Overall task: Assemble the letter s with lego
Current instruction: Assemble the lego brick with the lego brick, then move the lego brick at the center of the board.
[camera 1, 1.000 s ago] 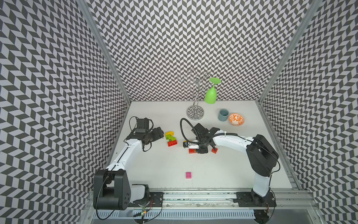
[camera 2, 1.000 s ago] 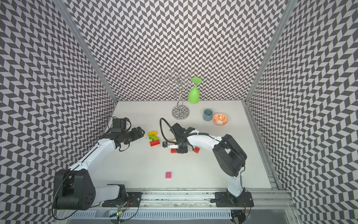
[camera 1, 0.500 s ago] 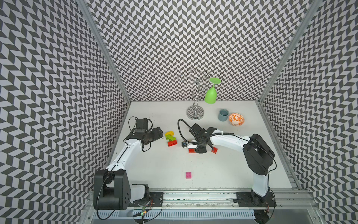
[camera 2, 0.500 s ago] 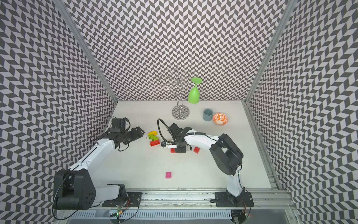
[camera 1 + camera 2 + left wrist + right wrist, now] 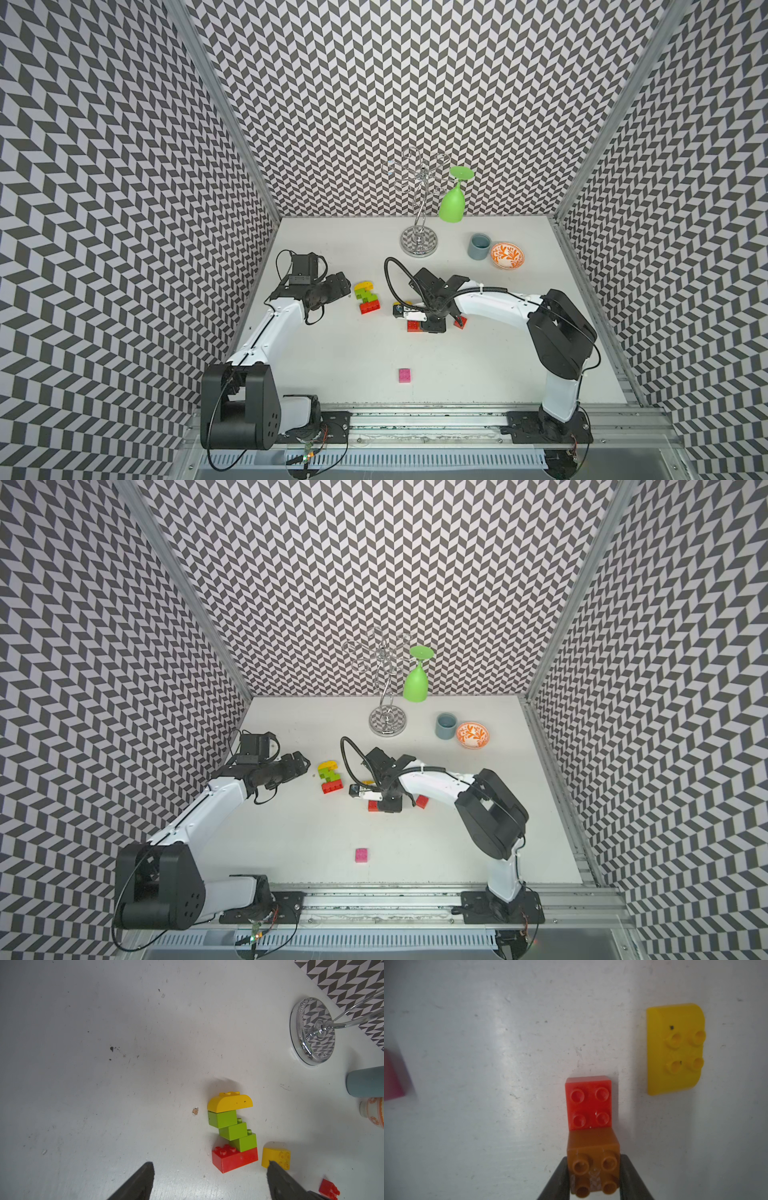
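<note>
A lego stack [image 5: 365, 297] lying on its side has a rounded yellow brick [image 5: 229, 1102] on three stepped lime green bricks [image 5: 233, 1129] and a long red brick [image 5: 234, 1158]. My left gripper [image 5: 209, 1163] is open just left of it with nothing between its fingers. My right gripper [image 5: 593, 1176] points down, its fingers tight on both sides of a brown brick [image 5: 592, 1147]. That brick sits on one half of a second long red brick [image 5: 588, 1103]. A loose yellow brick [image 5: 675, 1049], a small red brick [image 5: 460, 322] and a pink brick [image 5: 404, 375] lie on the table.
A chrome glass rack [image 5: 419, 241] with a hanging green goblet [image 5: 452, 205] stands at the back. A grey-blue cup [image 5: 478, 246] and an orange patterned bowl [image 5: 507, 255] are to its right. Patterned walls close in three sides.
My right arm has shifted a little to the left, with the brown brick over the long red brick. The left arm has not moved.
</note>
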`<state>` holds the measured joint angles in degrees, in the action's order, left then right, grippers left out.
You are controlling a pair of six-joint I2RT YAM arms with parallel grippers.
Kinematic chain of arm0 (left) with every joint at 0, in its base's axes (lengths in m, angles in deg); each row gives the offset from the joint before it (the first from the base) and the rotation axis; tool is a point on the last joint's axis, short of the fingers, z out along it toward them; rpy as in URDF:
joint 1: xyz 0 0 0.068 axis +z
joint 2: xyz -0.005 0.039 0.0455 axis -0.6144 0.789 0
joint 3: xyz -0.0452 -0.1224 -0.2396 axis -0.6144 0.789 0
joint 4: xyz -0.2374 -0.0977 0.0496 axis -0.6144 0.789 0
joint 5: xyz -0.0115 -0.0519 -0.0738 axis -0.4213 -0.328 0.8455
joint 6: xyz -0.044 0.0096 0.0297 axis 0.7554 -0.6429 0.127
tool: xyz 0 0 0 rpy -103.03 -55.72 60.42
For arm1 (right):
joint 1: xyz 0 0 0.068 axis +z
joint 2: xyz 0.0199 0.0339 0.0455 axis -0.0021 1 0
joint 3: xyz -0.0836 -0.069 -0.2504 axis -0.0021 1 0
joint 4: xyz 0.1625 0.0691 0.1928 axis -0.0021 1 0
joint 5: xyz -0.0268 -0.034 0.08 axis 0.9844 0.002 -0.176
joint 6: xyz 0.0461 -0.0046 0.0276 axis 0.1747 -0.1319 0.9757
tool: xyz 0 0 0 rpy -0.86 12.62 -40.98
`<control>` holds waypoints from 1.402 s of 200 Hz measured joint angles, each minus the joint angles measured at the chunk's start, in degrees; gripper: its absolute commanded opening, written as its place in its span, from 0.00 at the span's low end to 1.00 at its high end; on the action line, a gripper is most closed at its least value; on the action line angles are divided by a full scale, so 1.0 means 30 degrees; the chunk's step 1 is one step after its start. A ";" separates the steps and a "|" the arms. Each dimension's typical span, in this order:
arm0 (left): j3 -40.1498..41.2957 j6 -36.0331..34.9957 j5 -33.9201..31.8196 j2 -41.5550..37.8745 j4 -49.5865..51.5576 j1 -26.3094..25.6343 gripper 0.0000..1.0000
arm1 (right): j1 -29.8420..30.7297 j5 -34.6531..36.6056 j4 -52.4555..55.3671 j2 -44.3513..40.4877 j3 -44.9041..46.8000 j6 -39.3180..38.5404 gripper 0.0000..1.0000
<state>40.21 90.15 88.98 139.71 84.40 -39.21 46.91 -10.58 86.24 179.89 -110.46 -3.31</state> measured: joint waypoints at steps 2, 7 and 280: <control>0.0000 0.0000 0.0000 0.0000 0.0000 0.0000 0.87 | -0.0015 0.0000 0.0087 0.0000 0.0066 0.0168 0.65; 0.0000 0.0007 -0.0007 0.0000 0.0000 0.0000 0.87 | -0.0058 0.0044 0.0277 0.0000 0.0175 0.0182 0.76; -0.1326 1.0346 -0.4510 0.3104 0.5304 -2.1835 0.89 | -0.5056 0.3949 -0.0925 -1.1519 0.3563 2.0101 0.99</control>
<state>36.23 121.19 75.45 149.02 100.31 -104.71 31.74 1.26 83.47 145.33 -99.77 57.00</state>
